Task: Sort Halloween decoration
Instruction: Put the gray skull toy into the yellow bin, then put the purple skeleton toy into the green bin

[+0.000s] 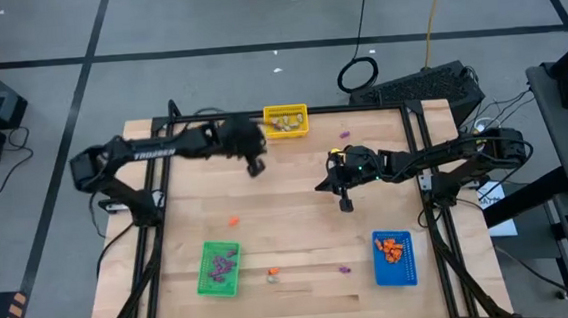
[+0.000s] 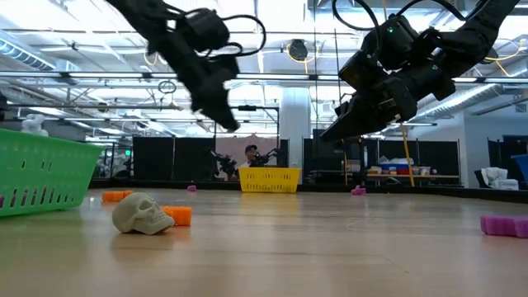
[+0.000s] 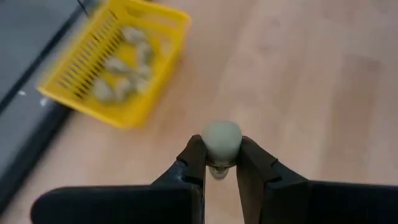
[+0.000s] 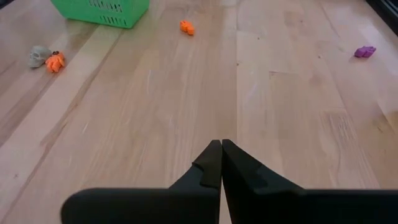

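Landmark for this report is the yellow bin (image 1: 285,121) at the far edge of the table (image 1: 289,229). It holds several pale grey-tan pieces (image 3: 121,65); their exact number cannot be read.

Surroundings: three bins stand on the table. The green bin (image 1: 218,268) sits at the near edge, opposite the yellow bin and to its left, holding purple pieces (image 1: 221,267). The blue bin (image 1: 393,258) sits at the near edge to the right, holding orange pieces (image 1: 394,250). Nothing stands between my left claw and the yellow bin.

Loose pieces counted on the bare wood: one purple piece (image 1: 343,133) just right of the yellow bin; one orange piece (image 1: 233,222) between the yellow and green bins; one pale skull (image 2: 139,213) touching an orange piece (image 2: 178,215) between the green and blue bins; one purple piece (image 1: 345,270) beside the blue bin.

Pose: my left gripper (image 3: 219,163) hangs above the table just left of the yellow bin and nearer the table's middle, arm reaching in from the left. Its fingers (image 3: 194,163) are clenched on one pale grey-tan skull piece (image 3: 221,140), held clear of the wood.

My right gripper (image 4: 221,160) hovers over bare wood, right of the yellow bin and toward the table's middle, tilted downward. Its fingers are pressed together, grasping nothing
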Controlling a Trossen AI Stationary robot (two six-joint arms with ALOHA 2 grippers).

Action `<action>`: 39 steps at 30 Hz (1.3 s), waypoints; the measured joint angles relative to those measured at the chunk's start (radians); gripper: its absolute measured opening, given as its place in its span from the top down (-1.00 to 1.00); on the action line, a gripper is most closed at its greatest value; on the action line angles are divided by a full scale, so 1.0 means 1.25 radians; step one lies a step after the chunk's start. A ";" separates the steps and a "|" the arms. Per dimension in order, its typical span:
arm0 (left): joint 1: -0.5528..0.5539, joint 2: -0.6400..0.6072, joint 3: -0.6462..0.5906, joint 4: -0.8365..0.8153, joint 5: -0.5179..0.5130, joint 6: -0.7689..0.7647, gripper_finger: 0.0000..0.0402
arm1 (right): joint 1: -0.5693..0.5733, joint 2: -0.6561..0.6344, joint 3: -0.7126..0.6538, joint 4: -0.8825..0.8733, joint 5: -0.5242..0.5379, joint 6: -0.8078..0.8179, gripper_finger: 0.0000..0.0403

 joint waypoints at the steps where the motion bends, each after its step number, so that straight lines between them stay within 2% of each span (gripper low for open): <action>1: 0.020 0.021 0.023 0.002 0.006 0.016 0.78 | 0.000 0.000 0.000 0.000 0.000 0.000 1.00; 5: 0.079 0.125 0.114 0.012 0.041 0.063 0.78 | 0.000 0.000 0.000 0.000 0.000 0.000 1.00; 12: 0.153 0.304 0.277 0.018 0.049 0.103 0.78 | 0.000 0.000 0.000 0.000 0.000 -0.001 1.00; 20: 0.197 0.429 0.387 0.012 0.076 0.109 0.78 | 0.000 0.000 0.000 0.000 0.000 -0.001 1.00; 26: 0.204 0.458 0.395 0.012 0.090 0.109 0.73 | 0.000 0.000 0.000 -0.003 0.000 -0.001 1.00; 34: 0.204 0.457 0.430 -0.016 0.088 0.109 0.11 | 0.000 0.000 0.000 -0.002 0.000 0.000 1.00; 37: 0.201 0.446 0.448 -0.026 0.086 0.109 0.07 | 0.000 0.000 0.000 -0.007 0.000 0.002 1.00; 39: 0.193 0.426 0.441 -0.015 0.075 0.120 0.13 | 0.000 0.000 0.000 -0.009 0.000 0.002 1.00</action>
